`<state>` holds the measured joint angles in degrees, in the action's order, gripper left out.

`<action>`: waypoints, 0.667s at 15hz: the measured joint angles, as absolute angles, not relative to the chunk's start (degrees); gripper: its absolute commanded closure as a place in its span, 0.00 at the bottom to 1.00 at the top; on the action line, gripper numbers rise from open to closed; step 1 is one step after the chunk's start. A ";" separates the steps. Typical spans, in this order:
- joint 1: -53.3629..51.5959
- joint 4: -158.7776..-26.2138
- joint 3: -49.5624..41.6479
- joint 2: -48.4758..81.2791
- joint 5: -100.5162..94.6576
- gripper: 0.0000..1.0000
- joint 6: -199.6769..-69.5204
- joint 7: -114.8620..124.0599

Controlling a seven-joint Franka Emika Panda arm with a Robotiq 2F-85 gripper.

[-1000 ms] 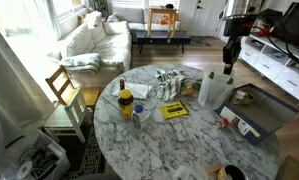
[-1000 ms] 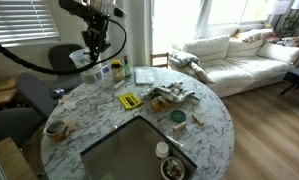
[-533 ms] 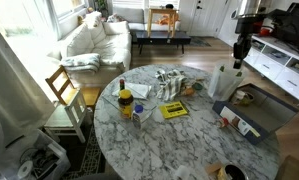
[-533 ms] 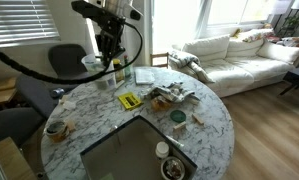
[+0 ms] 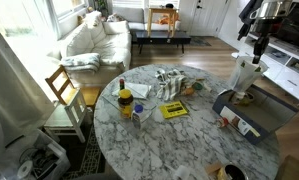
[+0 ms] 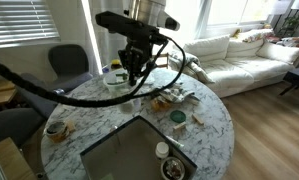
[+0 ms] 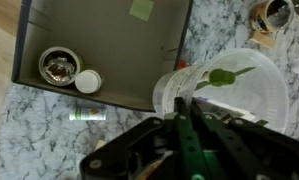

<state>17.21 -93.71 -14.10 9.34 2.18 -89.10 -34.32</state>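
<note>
- Near the middle of your bench (image 5: pixel 189 145), a yellow packet (image 5: pixel 174 110) lies flat.
- To its right, the clear plastic cup (image 5: pixel 246 76) hangs above the bench, close by the grey box (image 5: pixel 274 115).
- Your tool (image 5: pixel 255 57) pinches the cup's rim from above. The wrist view shows a green leaf (image 7: pixel 221 76) inside.

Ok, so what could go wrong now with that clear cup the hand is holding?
The hand seems to pinch only the rim of the clear cup, so the cup might slip or tilt and spill the green piece inside. Hanging by the edge of the grey tray, it could also clip the tray's wall.
</note>
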 measured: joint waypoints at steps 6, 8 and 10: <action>19.29 -93.80 -14.30 15.45 2.15 0.99 -96.51 -37.26; 19.77 -93.80 -14.28 17.59 2.15 0.99 -97.16 -38.51; 20.35 -93.80 -14.27 19.14 2.00 0.99 -97.16 -39.80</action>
